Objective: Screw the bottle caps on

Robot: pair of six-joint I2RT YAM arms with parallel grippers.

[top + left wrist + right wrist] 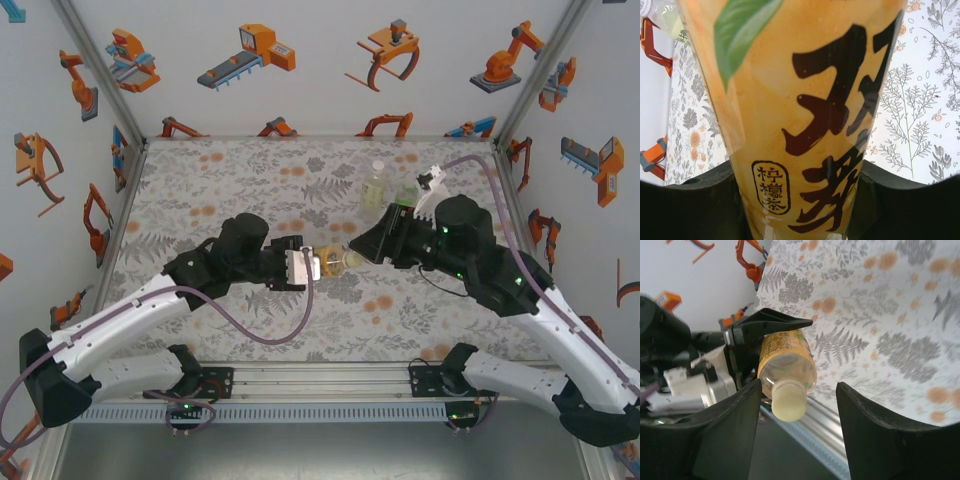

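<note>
Since the left gripper (316, 266) has its jaws clenched on the bottle (805, 115), held sideways above the tabletop (240, 190), we judge it light, slick, slightly squashy plastic. The cap (788, 401) sits on its neck. The right gripper (799, 390) jaws stand apart, short of the cap, untouching. We'd pinch the cap's sides, firmly.

White arms (130, 318), blk joints (243, 240), purple cables (264, 342)

Overhead camera: above, behind the arms (150, 310), facing down on the table (200, 200). Left wrist camera — close against the bottle (805, 115) inside the left claw (800, 210). Right wrist camera — sights through the right claw (797, 390) at the same bottle.
</note>
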